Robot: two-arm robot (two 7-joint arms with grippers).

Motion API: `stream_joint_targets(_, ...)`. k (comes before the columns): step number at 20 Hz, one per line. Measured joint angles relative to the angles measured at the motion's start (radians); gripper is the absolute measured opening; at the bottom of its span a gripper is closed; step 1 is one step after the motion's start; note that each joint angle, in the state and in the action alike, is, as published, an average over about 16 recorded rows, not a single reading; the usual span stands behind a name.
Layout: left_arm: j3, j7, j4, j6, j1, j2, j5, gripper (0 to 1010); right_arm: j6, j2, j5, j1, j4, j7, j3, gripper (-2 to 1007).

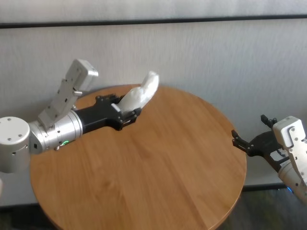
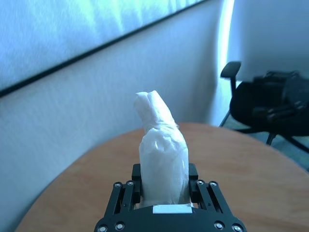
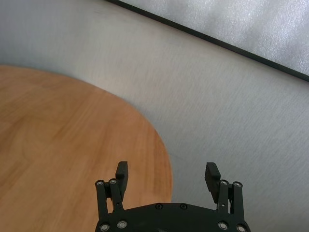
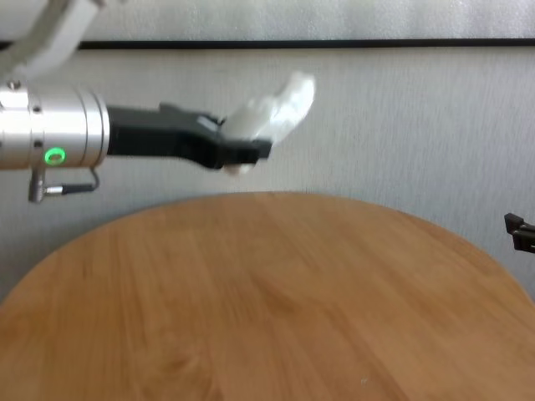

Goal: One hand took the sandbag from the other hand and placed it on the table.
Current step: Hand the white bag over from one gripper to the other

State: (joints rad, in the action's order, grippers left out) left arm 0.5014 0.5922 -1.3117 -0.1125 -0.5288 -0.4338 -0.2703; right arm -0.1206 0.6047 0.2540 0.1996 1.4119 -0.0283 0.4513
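White sandbag, black left gripper, honey-brown grained table, seemingly plain.

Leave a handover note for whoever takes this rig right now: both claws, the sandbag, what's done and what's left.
Left claw: shut on the sandbag, held in the air above the far left part of the table.
Right claw: open and empty, just off the table's right edge.
Done: nothing handed over yet.
Left: right claw takes the sandbag and sets it on the table.
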Motion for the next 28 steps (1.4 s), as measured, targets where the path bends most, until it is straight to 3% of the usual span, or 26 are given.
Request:
stream_joint_targets(5,-0.018,0.005,-0.125,-0.001,0.047,-0.016,-0.046,574,0.000,0.000,0.000,0.000,0.000,0.000,0.000,1005)
stream_joint_targets(10,-0.005,0.004,-0.182,-0.008,0.072,-0.036,-0.058,574,0.000,0.000,0.000,0.000,0.000,0.000,0.000,1005)
stream_joint_targets(23,0.021,-0.019,-0.181,-0.016,0.074,-0.044,-0.041,574,-0.003,-0.002,0.001,0.001,0.000,0.004,0.000,1004)
stream_joint_targets(28,0.021,-0.017,-0.179,-0.016,0.073,-0.044,-0.040,574,-0.041,-0.023,0.016,0.025,-0.012,0.048,0.001,1004)
